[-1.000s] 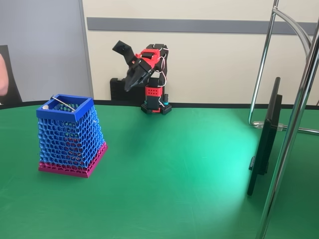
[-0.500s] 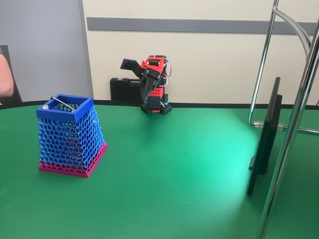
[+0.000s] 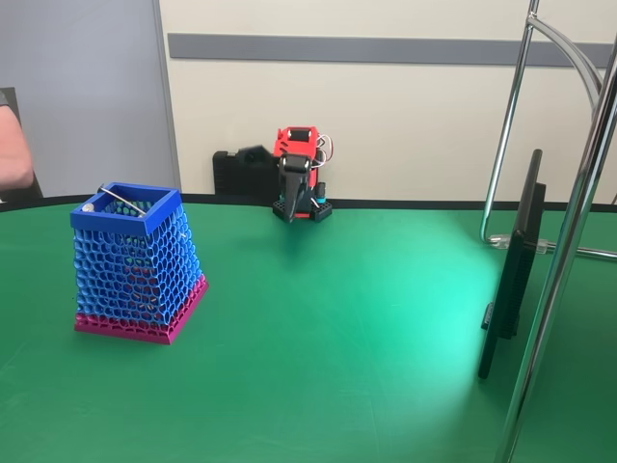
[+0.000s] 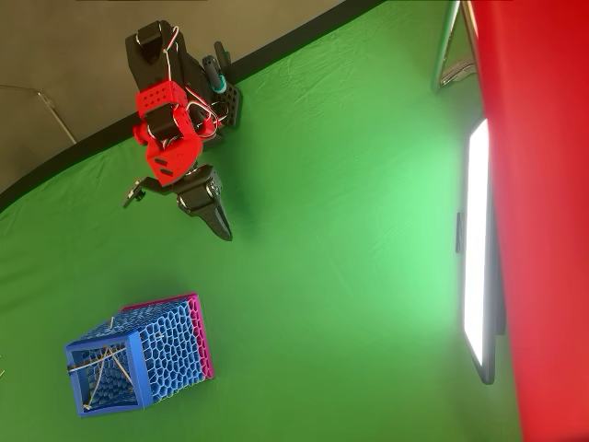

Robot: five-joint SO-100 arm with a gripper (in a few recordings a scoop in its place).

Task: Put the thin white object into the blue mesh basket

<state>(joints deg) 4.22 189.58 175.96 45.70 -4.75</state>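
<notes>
The blue mesh basket with its pink base stands upright at the left of the green table, and the overhead view shows its opening. Inside that opening a thin white object leans, crossing a grey metal rod that rests on the rim with its ball end at the far-left corner. My gripper hangs folded down by the red arm's base at the back of the table, far from the basket. In the overhead view the gripper tapers to one point, shut and empty.
A dark monitor stands edge-on at the right, beside a chrome stand. A person's arm shows at the left edge behind the table. Open green cloth lies between the basket and the monitor.
The arm has folded back and down to its base. The gripper swung from raised and pointing left to slanting down. The basket and its contents stayed still.
</notes>
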